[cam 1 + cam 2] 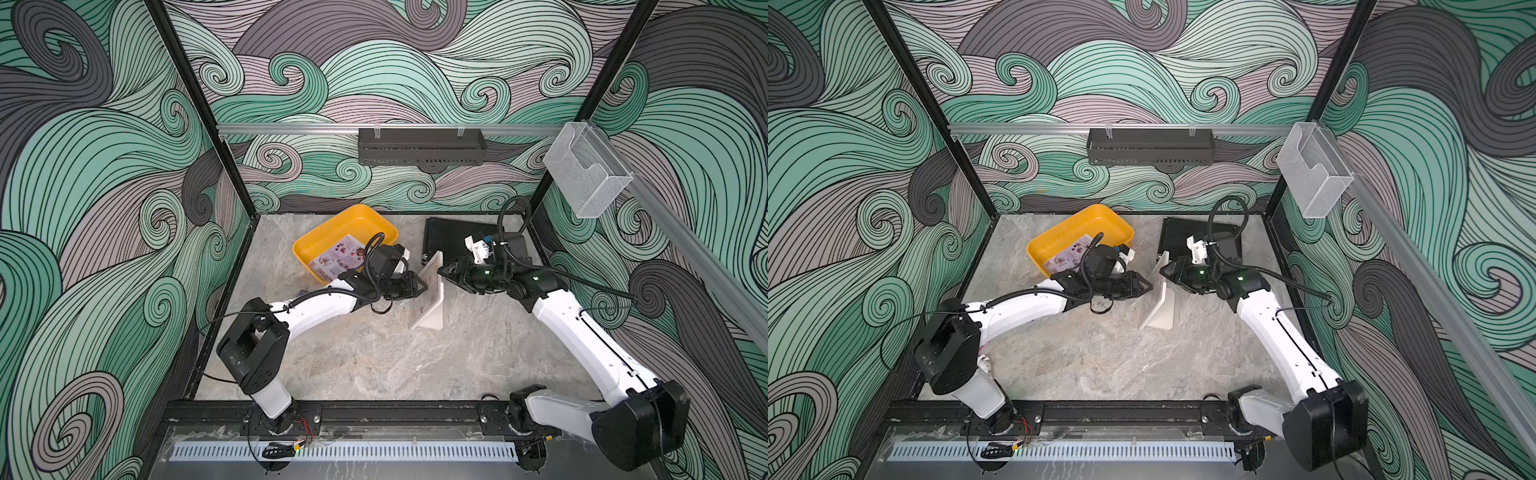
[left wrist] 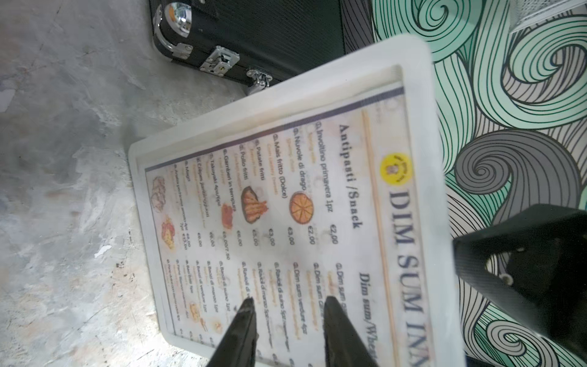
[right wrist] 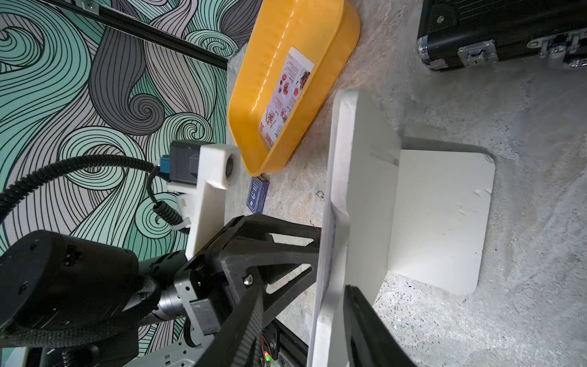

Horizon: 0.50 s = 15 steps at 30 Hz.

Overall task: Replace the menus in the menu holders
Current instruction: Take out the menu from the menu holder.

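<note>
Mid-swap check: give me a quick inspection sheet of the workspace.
Surface: marbled grey tabletop, no spills seen.
Job's things: menu holder upright mid-table, DIM SUM INN menu inside; special menu lying in yellow tray.
Clutter: black ribbed case at the back; blue card by the tray.
Grippers: left gripper jaws apart, tips at the menu face; right gripper jaws apart, straddling the holder's edge.
Cables: corrugated cables loop above both wrists; no snag seen.
Surroundings: wave-patterned walls; black rack and white mesh box on rails.
</note>
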### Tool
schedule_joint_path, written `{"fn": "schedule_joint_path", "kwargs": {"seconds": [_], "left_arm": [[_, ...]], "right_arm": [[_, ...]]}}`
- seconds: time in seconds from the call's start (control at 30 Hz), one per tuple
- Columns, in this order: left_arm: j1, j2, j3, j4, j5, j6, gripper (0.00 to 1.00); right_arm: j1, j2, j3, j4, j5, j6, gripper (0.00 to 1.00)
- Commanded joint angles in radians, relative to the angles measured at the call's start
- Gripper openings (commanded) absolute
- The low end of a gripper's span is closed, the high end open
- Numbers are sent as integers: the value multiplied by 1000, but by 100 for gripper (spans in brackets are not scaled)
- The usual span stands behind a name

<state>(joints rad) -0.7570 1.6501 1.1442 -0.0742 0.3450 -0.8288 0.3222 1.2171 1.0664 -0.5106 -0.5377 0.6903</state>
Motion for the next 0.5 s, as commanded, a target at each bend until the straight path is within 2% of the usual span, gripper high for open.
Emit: {"fn": "schedule_joint_path", "kwargs": {"seconds": [0.0, 0.47], "left_arm": [[-1, 13, 34, 20, -11, -30, 35], [0, 50, 43, 45, 6, -39, 35]], "right_arm": [[15, 10, 10, 31, 10, 6, 46], [23, 51, 7, 82, -5, 26, 45]]}}
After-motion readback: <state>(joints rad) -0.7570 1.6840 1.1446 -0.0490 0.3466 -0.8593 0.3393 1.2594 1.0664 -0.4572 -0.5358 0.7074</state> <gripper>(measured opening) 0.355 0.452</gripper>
